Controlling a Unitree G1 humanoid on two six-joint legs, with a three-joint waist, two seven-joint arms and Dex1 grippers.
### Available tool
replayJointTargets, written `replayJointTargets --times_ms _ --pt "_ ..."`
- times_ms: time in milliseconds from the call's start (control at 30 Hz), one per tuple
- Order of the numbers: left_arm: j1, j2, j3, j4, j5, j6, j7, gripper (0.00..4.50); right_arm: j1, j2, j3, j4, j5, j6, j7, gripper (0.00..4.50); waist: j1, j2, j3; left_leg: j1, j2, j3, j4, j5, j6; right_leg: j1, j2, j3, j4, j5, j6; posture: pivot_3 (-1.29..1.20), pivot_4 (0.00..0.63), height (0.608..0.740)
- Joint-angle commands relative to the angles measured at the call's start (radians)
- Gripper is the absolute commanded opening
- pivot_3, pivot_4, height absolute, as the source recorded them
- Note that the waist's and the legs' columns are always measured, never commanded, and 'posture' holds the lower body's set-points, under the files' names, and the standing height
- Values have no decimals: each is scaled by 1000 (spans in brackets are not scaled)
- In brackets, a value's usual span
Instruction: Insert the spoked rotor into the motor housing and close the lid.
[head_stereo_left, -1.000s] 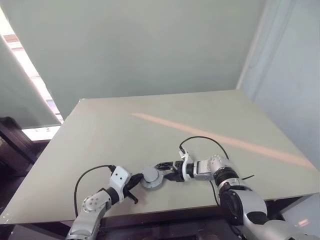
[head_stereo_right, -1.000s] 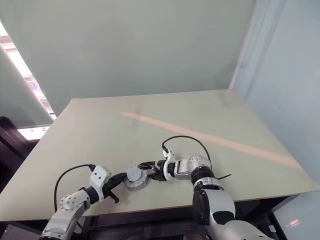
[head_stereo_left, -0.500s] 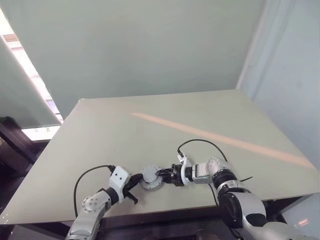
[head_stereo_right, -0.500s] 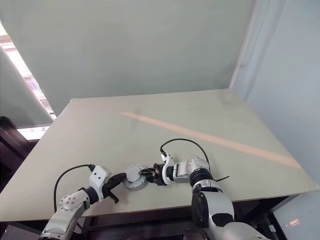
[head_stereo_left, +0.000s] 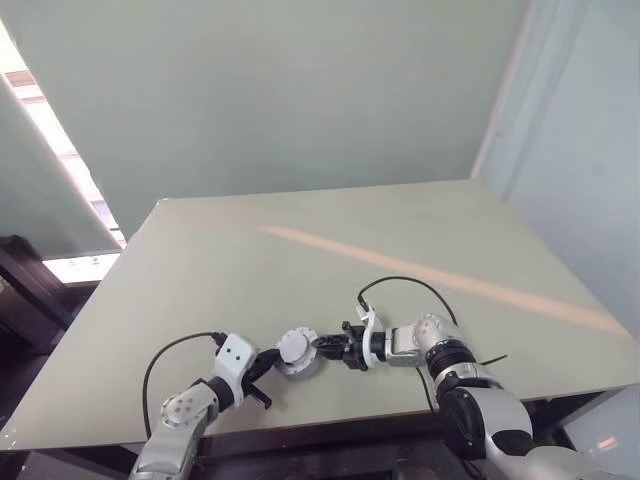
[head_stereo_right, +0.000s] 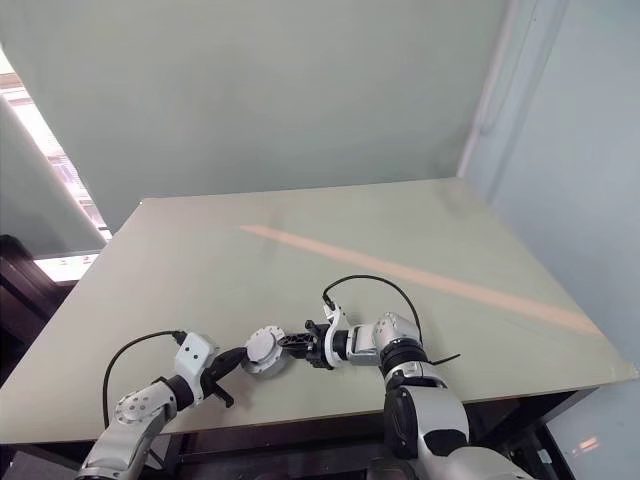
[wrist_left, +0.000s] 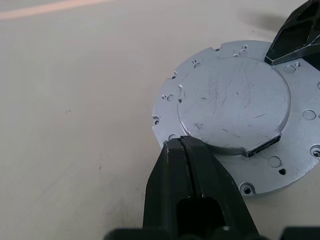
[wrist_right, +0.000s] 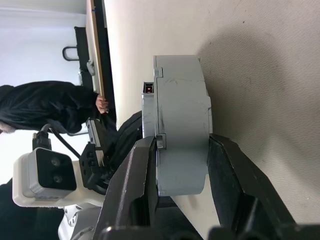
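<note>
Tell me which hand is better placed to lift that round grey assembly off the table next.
Right. The right hand has its two fingers on either face of the round grey assembly, clamping it. The left hand is shut, its closed tips only at the flange edge, so it would need to open first.

A flat matte grey round metal lid (wrist_left: 235, 107) with a raised scratched centre and small holes around its flange caps the thick grey cylindrical motor housing (wrist_right: 181, 125), resting near the tabletop's (head_stereo_left: 300, 260) six-o'clock edge.
</note>
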Motion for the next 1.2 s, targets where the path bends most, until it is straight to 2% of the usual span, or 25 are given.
replayJointTargets --times_ms 33,100,200,400,533,800,967,1200 --pt "5 -17 -42 -20 -2 26 -21 0 2 24 25 -7 -2 2 -22 1202 0 0 0 0 0 0 0 0 0 0 0 0 0 0 0 0 0 740" --pt "4 5 -50 -32 7 81 -36 180 4 25 25 -7 -3 -1 -24 1202 -2 0 0 0 0 0 0 0 0 0 0 0 0 0 0 0 0 740" --pt "12 13 -27 -67 -30 148 -39 904 4 24 26 -6 -4 -6 -27 1202 -9 1 0 0 0 0 0 0 0 0 0 0 1 0 0 0 0 740" --pt "34 46 102 -144 -139 234 -40 3023 6 20 26 1 -7 -13 -27 1202 -13 0 0 0 0 0 -2 0 0 -1 0 0 0 0 0 0 0 740" --pt "34 18 236 -168 -238 243 16 4426 9 18 23 4 -3 -14 -26 1202 -15 -2 2 -1 1 0 -2 0 0 -2 1 0 0 0 0 0 0 740" --pt "73 -72 433 -305 -559 487 120 4500 22 32 -36 4 64 -6 -12 1202 -15 -5 3 -2 2 0 -5 0 0 -3 1 0 -2 -1 -1 0 0 740" --pt "89 -134 494 -350 -717 592 201 4500 34 54 -103 -18 137 3 1 1202 -15 -11 7 -2 2 -1 -5 0 0 -3 2 0 -2 -1 -1 0 0 740" --pt "123 -179 495 -373 -789 641 252 4500 25 91 -159 -77 226 32 -1 1202 -14 -14 10 -4 2 -1 -8 0 0 -3 3 0 -8 -1 -2 0 0 740"
